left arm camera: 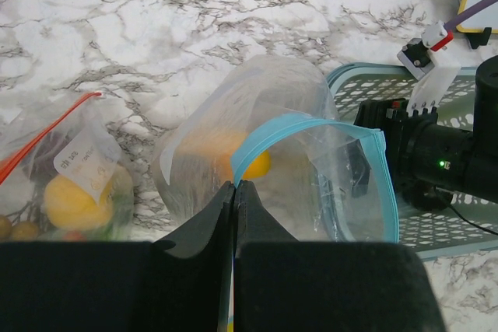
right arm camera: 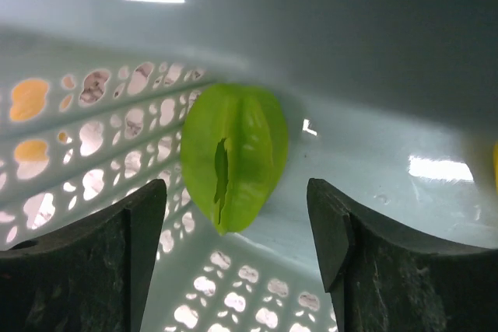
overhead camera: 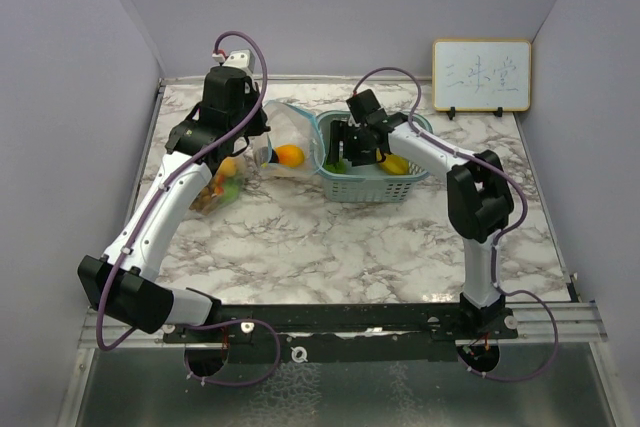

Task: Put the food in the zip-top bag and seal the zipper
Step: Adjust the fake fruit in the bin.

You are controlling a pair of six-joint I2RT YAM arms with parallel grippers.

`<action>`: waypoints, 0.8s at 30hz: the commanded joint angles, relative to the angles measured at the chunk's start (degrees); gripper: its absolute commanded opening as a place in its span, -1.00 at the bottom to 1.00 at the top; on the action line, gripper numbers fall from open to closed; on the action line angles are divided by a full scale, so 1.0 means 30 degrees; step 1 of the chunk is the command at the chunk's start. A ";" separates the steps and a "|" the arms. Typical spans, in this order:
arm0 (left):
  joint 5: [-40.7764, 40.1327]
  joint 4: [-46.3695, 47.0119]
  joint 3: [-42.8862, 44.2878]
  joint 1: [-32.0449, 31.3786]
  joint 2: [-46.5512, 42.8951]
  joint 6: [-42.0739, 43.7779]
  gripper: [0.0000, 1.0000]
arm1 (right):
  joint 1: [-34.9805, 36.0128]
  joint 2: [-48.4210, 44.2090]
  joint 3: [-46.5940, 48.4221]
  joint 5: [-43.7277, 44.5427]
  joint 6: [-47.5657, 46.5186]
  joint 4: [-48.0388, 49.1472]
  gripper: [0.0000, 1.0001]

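Observation:
The clear zip-top bag with a blue zipper rim lies on its side, mouth toward the basket. An orange-yellow mango sits inside it and also shows in the left wrist view. My left gripper is shut on the bag's blue rim, holding the mouth open. My right gripper is open inside the pale teal mesh basket, its fingers on either side of a ridged green toy fruit, not touching it. A yellow banana lies in the basket.
A second bag with a red zipper, filled with toy food, lies left of the open bag. A small whiteboard stands at the back right. The right arm hangs over the basket beside the bag's mouth.

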 commanded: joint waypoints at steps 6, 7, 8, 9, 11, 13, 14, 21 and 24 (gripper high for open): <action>-0.0421 -0.0010 0.0426 0.0257 0.0057 0.0176 -1.00 | 0.0293 0.0927 -0.1332 0.1211 0.0362 0.1443 0.05; -0.0425 -0.0033 0.0455 0.0275 0.0085 0.0165 -1.00 | 0.0322 0.0947 -0.1477 0.1404 0.0168 0.1255 -0.02; -0.0440 -0.0040 0.0480 0.0306 0.0078 0.0174 -1.00 | 0.0369 0.0921 -0.1718 0.1560 -0.0079 0.1170 -0.04; -0.0446 -0.0063 0.0487 0.0336 0.0084 0.0197 -1.00 | 0.0449 0.0826 -0.1950 0.1770 -0.0308 0.1051 -0.05; -0.0447 -0.0109 0.0461 0.0371 0.0082 0.0229 -1.00 | 0.0634 0.0455 -0.2554 0.2373 -0.0711 0.0893 -0.19; -0.0403 -0.0131 0.0459 0.0405 0.0089 0.0219 -1.00 | 0.0737 -0.0168 -0.3148 0.3141 -0.0954 0.0853 -0.35; -0.0390 -0.0133 0.0459 0.0407 0.0060 0.0230 -1.00 | 0.0736 -0.0530 -0.3293 0.3535 -0.1073 0.0815 -0.39; 0.0029 0.0138 0.0254 0.0440 -0.0049 0.0014 -1.00 | 0.0768 -0.2460 -0.2593 0.8203 -0.1715 -0.1158 -0.78; 0.0164 0.0210 0.0042 0.0454 -0.0228 -0.0109 -1.00 | 0.0769 -0.2950 -0.2299 0.9693 -0.2439 -0.2027 -0.83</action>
